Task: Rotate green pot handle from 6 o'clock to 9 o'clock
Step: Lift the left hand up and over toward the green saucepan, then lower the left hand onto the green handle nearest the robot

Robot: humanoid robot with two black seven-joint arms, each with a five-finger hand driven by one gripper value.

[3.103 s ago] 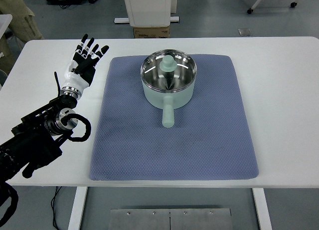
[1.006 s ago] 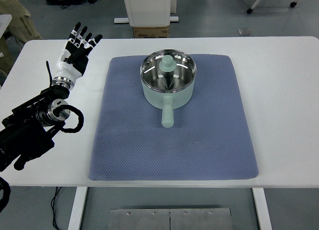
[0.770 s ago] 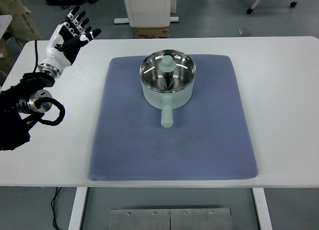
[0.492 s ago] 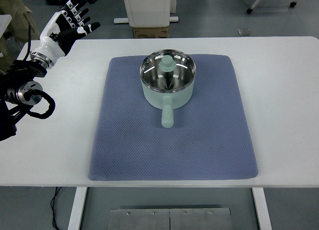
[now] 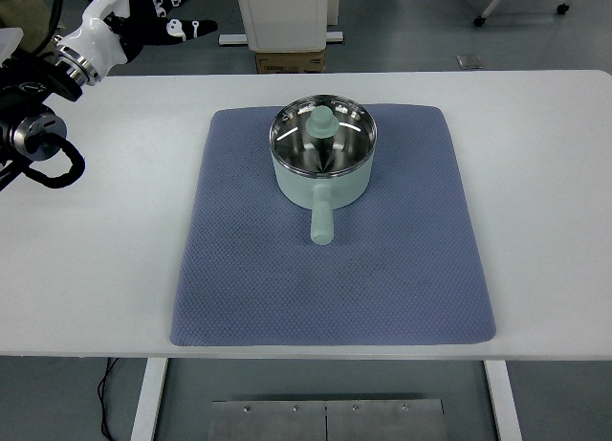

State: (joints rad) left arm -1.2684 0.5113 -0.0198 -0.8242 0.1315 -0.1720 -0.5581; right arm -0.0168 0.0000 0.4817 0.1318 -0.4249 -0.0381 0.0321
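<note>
Up at the far-left corner, the left hand (image 5: 158,3) holds nothing, fingers apart, well clear of the green pot (image 5: 323,154) on the blue mat (image 5: 287,288). Its handle (image 5: 322,219) points toward the robot; stiff and probably smooth, it seems the natural grip. Open mat lies leftward for the swing.

Pot (image 5: 323,168) pale mint green, shiny steel inside; mat (image 5: 239,269) slate blue, fine dotted weave; table (image 5: 545,173) white; left hand (image 5: 143,11), upper left, black and white.
</note>
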